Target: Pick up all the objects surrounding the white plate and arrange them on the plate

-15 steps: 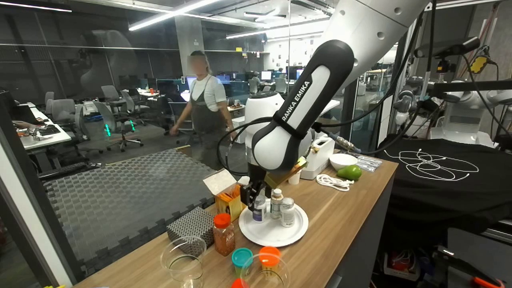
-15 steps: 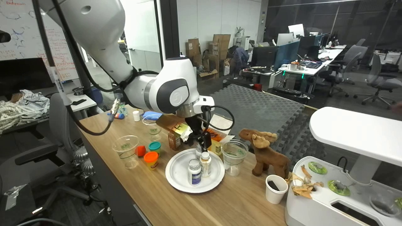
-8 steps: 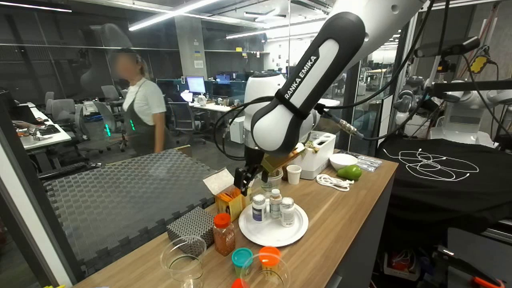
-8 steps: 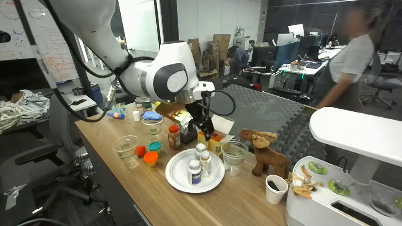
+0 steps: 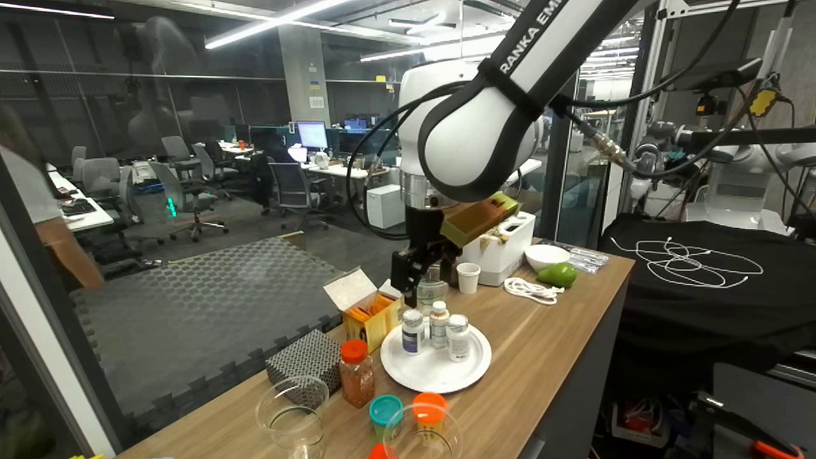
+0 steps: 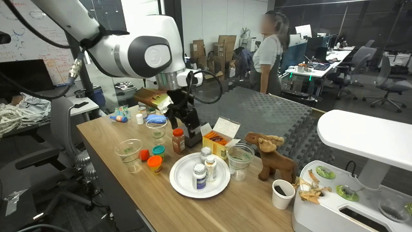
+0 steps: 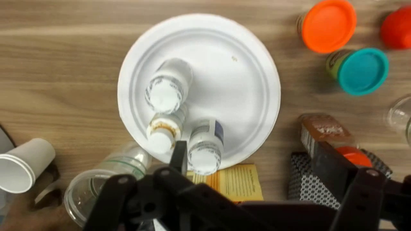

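Bottles are standing on your plate
You are holding the jaws spread above the surface.

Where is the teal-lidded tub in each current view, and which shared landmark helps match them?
In an exterior view: teal-lidded tub near the bottom, just left of centre.
In an exterior view: teal-lidded tub left of centre, below mid-height.
Wrist view: teal-lidded tub at upper right.
Shared landmark: the white plate, visible in all three views.
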You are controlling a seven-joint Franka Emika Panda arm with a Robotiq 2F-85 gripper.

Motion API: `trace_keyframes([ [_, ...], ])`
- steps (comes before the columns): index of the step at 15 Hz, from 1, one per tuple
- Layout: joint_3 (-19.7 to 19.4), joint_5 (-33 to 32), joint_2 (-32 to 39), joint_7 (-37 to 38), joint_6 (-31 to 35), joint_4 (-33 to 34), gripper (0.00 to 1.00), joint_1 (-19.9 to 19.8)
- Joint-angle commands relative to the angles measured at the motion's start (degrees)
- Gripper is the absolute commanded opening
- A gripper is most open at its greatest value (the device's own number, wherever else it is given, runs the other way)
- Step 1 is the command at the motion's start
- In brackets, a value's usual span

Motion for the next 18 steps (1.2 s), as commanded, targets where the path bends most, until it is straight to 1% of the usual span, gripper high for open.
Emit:
trace_keyframes([
  [1,3.5,1.6,-9.0,-1.1,-4.5,-7.8,1.00,-0.5],
  [3,5.9,4.3,-11.6,-2.3,-4.9,-10.5,1.00,-0.8],
  [7,9.6,10.1,-14.1,-3.5,-5.2,-14.9,1.00,-0.2],
  [10,11.4,10.9,-14.5,-1.8,-4.2,-17.9,1.00,0.6],
  [12,12.3,11.3,-13.9,-1.5,-2.8,-19.2,1.00,1.0],
  [18,14.2,15.3,-10.9,-1.4,5.2,-20.7,1.00,1.8],
])
